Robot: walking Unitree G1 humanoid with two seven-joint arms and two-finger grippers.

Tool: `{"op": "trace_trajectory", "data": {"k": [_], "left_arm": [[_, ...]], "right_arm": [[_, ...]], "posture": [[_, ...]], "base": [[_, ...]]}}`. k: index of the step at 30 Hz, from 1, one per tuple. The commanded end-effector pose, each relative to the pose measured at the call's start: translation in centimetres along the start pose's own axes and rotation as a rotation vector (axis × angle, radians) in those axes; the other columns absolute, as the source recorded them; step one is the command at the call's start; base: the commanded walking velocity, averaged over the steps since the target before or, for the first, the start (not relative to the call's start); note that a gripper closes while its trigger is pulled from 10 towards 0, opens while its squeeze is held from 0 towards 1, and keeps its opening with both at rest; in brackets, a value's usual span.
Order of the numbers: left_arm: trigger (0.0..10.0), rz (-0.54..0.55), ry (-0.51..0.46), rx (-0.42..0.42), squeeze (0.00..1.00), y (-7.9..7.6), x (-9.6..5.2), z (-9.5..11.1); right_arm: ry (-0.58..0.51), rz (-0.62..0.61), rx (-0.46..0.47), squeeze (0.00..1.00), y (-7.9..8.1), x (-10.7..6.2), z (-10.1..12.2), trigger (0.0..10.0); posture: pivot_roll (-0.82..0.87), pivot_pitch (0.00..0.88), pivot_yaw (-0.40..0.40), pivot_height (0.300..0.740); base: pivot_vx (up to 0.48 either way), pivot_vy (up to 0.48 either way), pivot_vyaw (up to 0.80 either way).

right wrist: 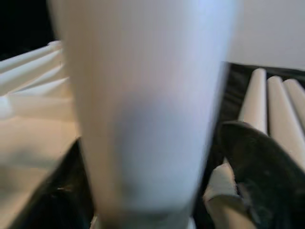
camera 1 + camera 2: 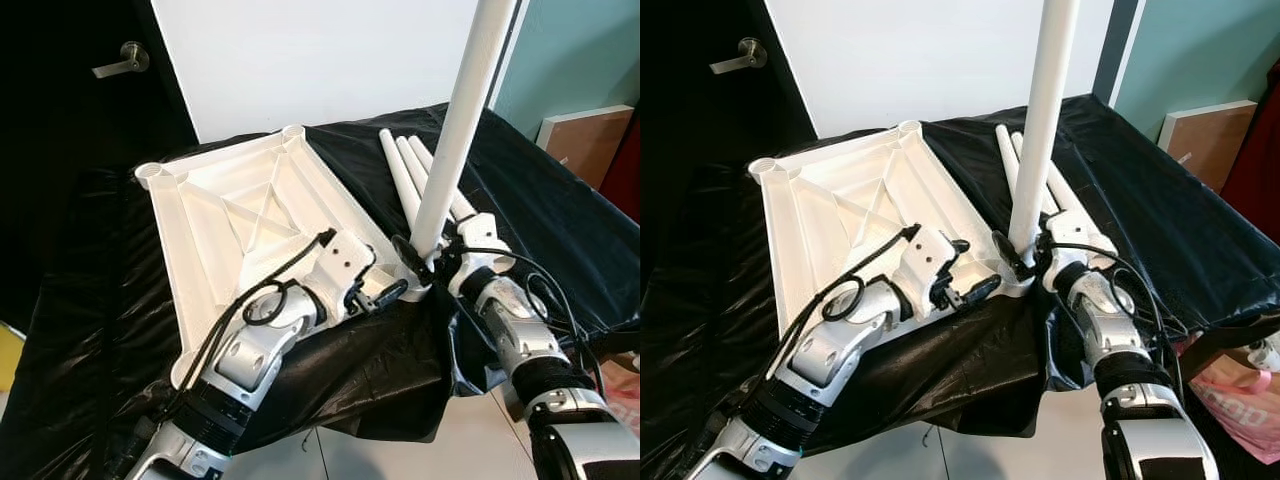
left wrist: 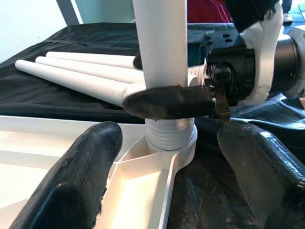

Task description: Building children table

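Black plastic sheeting [image 2: 560, 190] draped over a low work surface, white wall behind, dark door with a lever handle [image 2: 122, 62] at the robot's left.

Item 1: white moulded plastic tabletop [image 2: 230, 215], inverted, ribbed underside up, round leg sockets at the corners. Judged light and stiff, smooth, likely to slide on the sheeting unless braced; best held at the rim.

Item 2: long white plastic table leg [image 2: 462, 110], upright, slightly tilted, threaded foot seated in the near corner socket [image 3: 170, 138] of the tabletop. Judged light, rigid, slippery; best held low, just above the thread, for turning.

Item 3: 3 spare white legs [image 2: 408, 170], lying side by side on the sheeting, just beside the tabletop's right edge and behind the upright leg.

Right gripper [image 3: 164, 81]: fingers open on either side of the upright leg just above the socket, not gripping it.

Left gripper [image 3: 167, 157]: fingers spread wide, holding nothing, poised at the near corner of the tabletop facing the socket, 1 finger [image 3: 81, 171] over the tabletop rim.

Obstructions: spare legs close behind the right wrist; loose cables on both forearms near the socket; sheeting bunched at the table edge. Orange-brown board [image 2: 590, 135] leaning well apart at the right.
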State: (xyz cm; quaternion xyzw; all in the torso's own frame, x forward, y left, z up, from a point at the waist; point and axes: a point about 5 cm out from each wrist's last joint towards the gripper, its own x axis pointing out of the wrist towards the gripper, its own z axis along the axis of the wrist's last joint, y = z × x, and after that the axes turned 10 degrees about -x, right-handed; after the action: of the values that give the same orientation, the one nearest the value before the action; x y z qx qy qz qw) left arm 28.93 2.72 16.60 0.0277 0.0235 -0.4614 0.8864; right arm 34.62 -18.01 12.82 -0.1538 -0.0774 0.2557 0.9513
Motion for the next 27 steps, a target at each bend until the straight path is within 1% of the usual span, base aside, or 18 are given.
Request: {"op": "trace_trajectory", "data": {"k": [1, 8, 13, 14, 17, 18, 19, 20, 21, 22, 23, 24, 26, 27], "left_arm": [[10.0, -0.047, 0.012, 0.015, 0.0, 0.0, 0.1, 0.1], [10.0, -0.047, 0.006, 0.017, 0.0, -0.1, 0.2, 0.3], [10.0, -0.045, 0.004, 0.016, 0.0, -0.1, 0.2, 0.3], [10.0, -0.046, 0.006, 0.013, 0.0, -0.2, 0.1, 0.2], [10.0, -0.046, 0.007, 0.011, 0.0, -0.3, 0.1, 0.1], [10.0, -0.046, 0.008, 0.007, 0.0, -0.3, 0.0, 0.1], [10.0, -0.046, 0.008, 0.007, 0.0, -0.3, 0.0, 0.1], [10.0, -0.045, 0.01, 0.004, 0.0, -0.3, 0.0, 0.0], [10.0, -0.045, 0.01, 0.004, 0.0, -0.3, 0.0, 0.0], [10.0, -0.044, 0.011, 0.0, 0.0, -0.3, -0.1, -0.1], [10.0, -0.044, 0.011, 0.0, 0.0, -0.3, -0.1, -0.1], [10.0, -0.042, 0.012, -0.002, 0.0, -0.3, -0.1, -0.1], [10.0, -0.042, 0.012, -0.002, 0.0, -0.3, -0.1, -0.1], [10.0, -0.042, 0.011, -0.009, 0.0, -0.3, -0.1, -0.1]], "right_arm": [[0.035, 0.03, -0.011, 0.0, 0.0, -0.2, -0.5, 0.0], [0.067, 0.072, 0.008, 0.0, 0.3, -0.5, -1.4, 0.0], [0.083, 0.065, 0.021, 0.0, 0.4, -0.7, -1.8, 0.0], [0.099, 0.049, 0.025, 0.0, 0.4, -0.8, -2.0, 10.0], [0.109, 0.038, 0.026, 0.0, 0.4, -0.9, -2.2, 10.0], [0.123, 0.01, 0.039, 0.0, 0.4, -1.0, -2.5, 10.0], [0.123, 0.01, 0.039, 0.0, 0.4, -1.0, -2.5, 10.0], [0.125, -0.029, 0.067, 0.0, 0.5, -1.0, -2.6, 10.0], [0.125, -0.029, 0.067, 0.0, 0.5, -1.0, -2.6, 10.0], [0.134, -0.077, 0.077, 0.0, 0.7, -1.0, -2.7, 10.0], [0.134, -0.077, 0.077, 0.0, 0.7, -1.0, -2.7, 10.0], [0.135, -0.117, 0.094, 0.0, 0.9, -1.0, -2.8, 10.0], [0.135, -0.117, 0.094, 0.0, 0.9, -1.0, -2.8, 10.0], [0.133, -0.197, 0.114, 0.0, 1.3, -0.7, -2.6, 10.0]], "posture": [[-0.19, 0.0, 0.04, 0.74], [-0.19, 0.0, 0.036, 0.74], [-0.18, 0.0, 0.033, 0.74], [-0.18, 0.0, 0.033, 0.74], [-0.18, 0.0, 0.032, 0.74], [-0.18, 0.0, 0.026, 0.74], [-0.18, 0.0, 0.026, 0.74], [-0.19, 0.009, 0.022, 0.74], [-0.19, 0.009, 0.022, 0.74], [-0.2, 0.015, 0.021, 0.74], [-0.2, 0.015, 0.021, 0.74], [-0.2, 0.015, 0.021, 0.74], [-0.2, 0.015, 0.021, 0.74], [-0.21, 0.042, 0.032, 0.74]], "base": [[0.0, 0.0, 0.0], [0.0, 0.0, 0.0], [0.0, 0.0, 0.0], [0.0, 0.0, 0.0], [0.0, 0.0, 0.0], [0.0, 0.0, 0.0], [0.0, 0.0, 0.0], [0.0, 0.0, 0.0], [0.0, 0.0, 0.0], [0.0, 0.0, 0.0], [0.0, 0.0, 0.0], [0.0, 0.0, 0.0], [0.0, 0.0, 0.0], [0.0, 0.0, 0.0]]}}
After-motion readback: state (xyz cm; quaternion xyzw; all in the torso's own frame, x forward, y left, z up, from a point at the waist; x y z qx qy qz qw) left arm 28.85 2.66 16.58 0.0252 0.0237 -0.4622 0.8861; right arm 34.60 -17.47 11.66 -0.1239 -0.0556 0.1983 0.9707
